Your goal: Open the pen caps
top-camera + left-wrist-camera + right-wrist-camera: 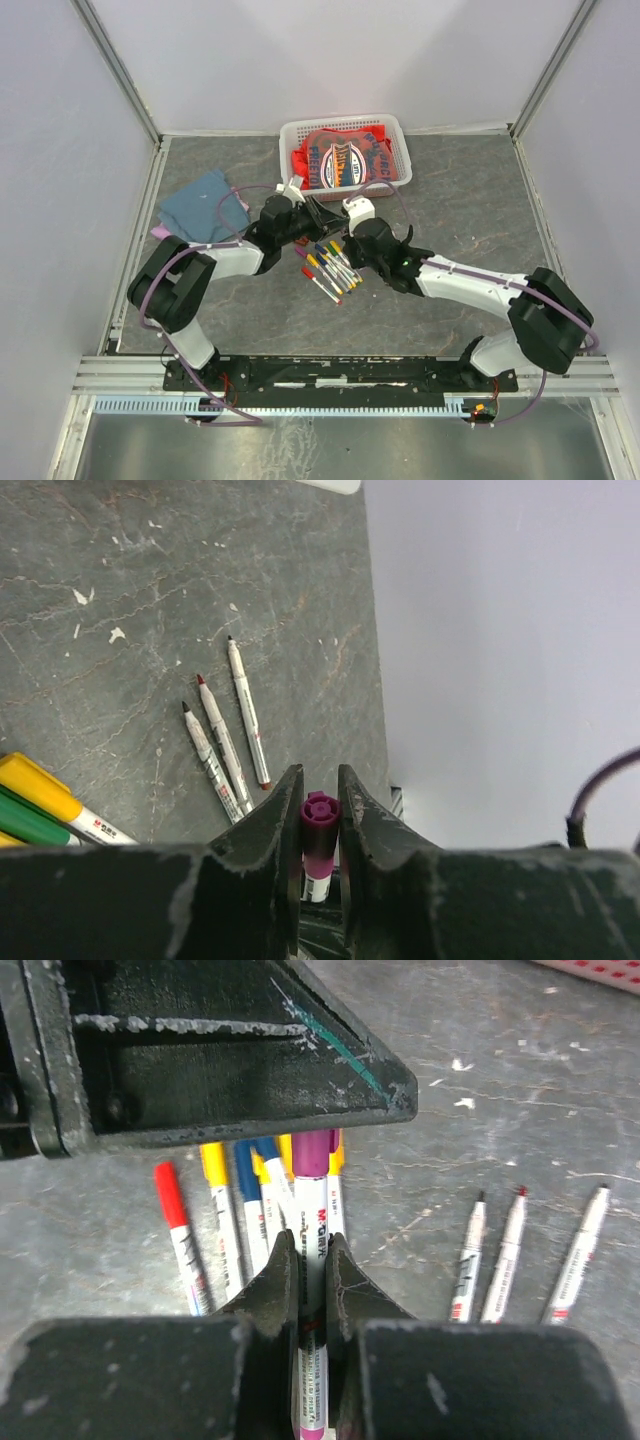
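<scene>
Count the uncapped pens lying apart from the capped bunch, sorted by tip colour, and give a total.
Black-tipped pens: 2
Red-tipped pen: 1
Total: 3

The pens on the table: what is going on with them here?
Both arms hold one purple pen between them. The left gripper is shut on its purple cap, and the right gripper is shut on the white barrel; the cap is not off yet. Three uncapped pens lie aside, and the capped pens lie bunched beneath.
</scene>
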